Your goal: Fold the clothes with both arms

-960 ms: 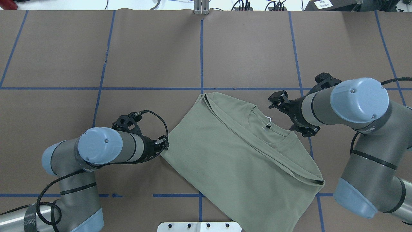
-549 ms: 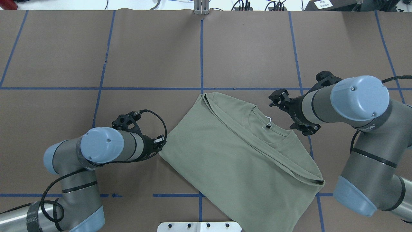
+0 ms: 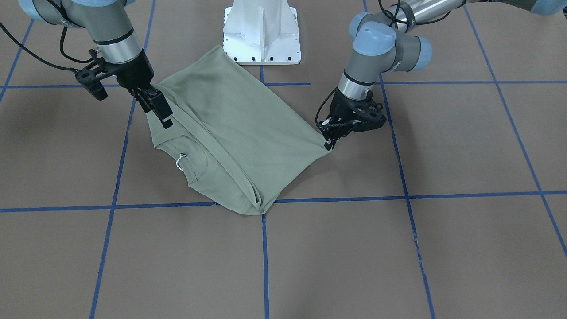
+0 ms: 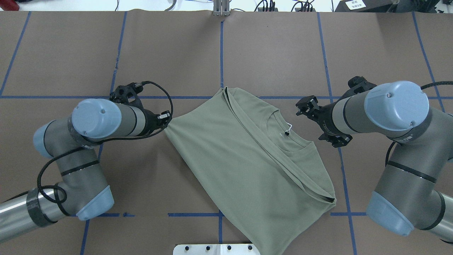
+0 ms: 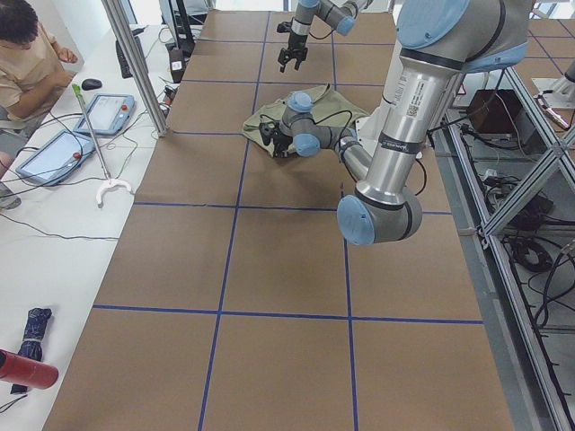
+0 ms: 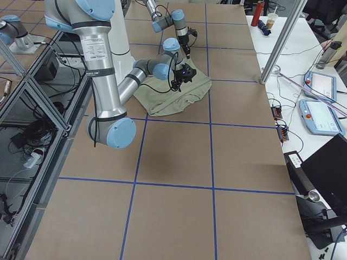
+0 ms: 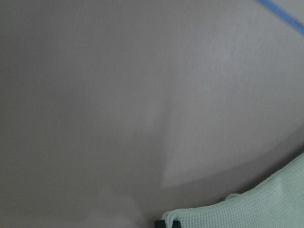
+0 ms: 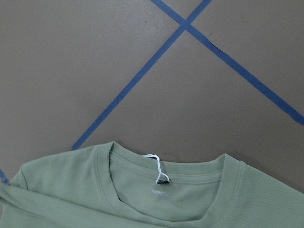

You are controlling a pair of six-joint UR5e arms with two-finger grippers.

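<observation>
The sage-green shirt (image 4: 247,159) lies flat and skewed on the brown table, sleeves folded in, collar and white tag string (image 8: 154,164) facing the right arm. My left gripper (image 4: 165,122) is shut on the shirt's left corner (image 3: 321,144), low at the table; the left wrist view shows that corner (image 7: 256,209) at the fingertips (image 7: 170,223). My right gripper (image 3: 161,113) hovers at the shirt's shoulder (image 3: 177,110) beside the collar. It looks open and holds nothing. In the overhead view its fingers are visible past the right wrist (image 4: 329,120).
The white base pedestal (image 3: 261,26) stands at the robot's table edge, touching the shirt's hem. Blue tape lines (image 4: 221,53) grid the table. A person (image 5: 27,63) sits at a side table with tablets and cables, seen in the exterior left view.
My left gripper moved left and away from the robot, dragging the shirt's corner with it. The shirt slid left and turned. The right arm barely moved.
</observation>
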